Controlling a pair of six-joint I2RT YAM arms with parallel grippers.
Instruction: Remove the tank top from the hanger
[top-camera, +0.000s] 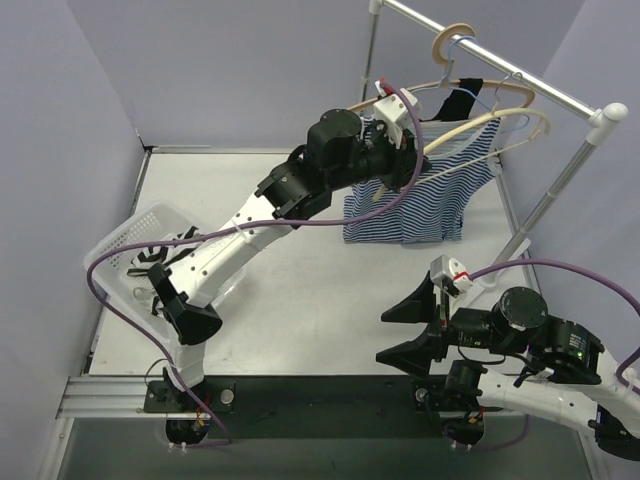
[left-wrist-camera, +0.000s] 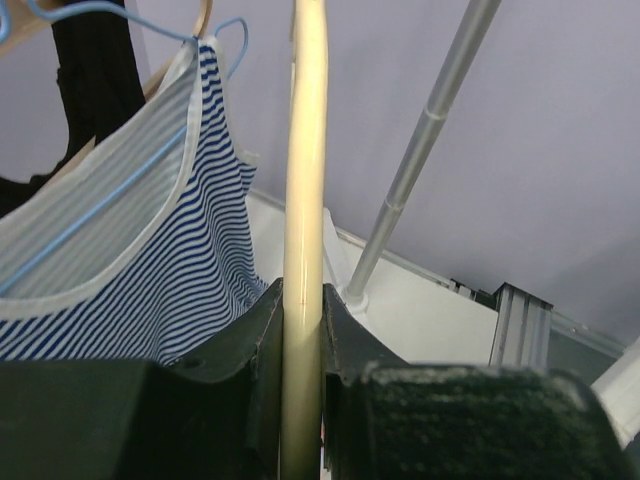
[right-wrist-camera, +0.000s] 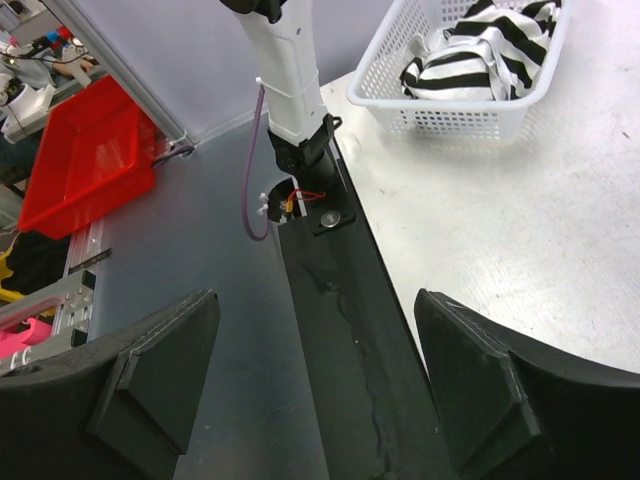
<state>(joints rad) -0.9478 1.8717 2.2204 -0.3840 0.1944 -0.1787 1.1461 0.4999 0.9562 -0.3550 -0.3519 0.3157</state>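
A blue-and-white striped tank top (top-camera: 410, 205) hangs below the rail at the back right. In the left wrist view the tank top (left-wrist-camera: 170, 290) is to the left of my jaws, and a thin blue wire hanger (left-wrist-camera: 95, 212) runs inside its neckline. My left gripper (top-camera: 405, 150) is raised to the garment's top edge and is shut on the cream wooden hanger (top-camera: 515, 122). That hanger's bar (left-wrist-camera: 305, 150) stands upright between my left gripper's (left-wrist-camera: 303, 325) two fingers. My right gripper (top-camera: 415, 330) hovers high near the table's front edge. Nothing sits between the wide-open fingers of my right gripper (right-wrist-camera: 315, 350).
The metal clothes rail (top-camera: 520, 75) also carries another wooden hanger (top-camera: 500, 88) with a black garment (top-camera: 460, 102). A rail upright (left-wrist-camera: 420, 150) stands behind the cream bar. A white basket (top-camera: 125, 235) holding striped clothes is at the left. A red tray (right-wrist-camera: 90, 150) lies off the table.
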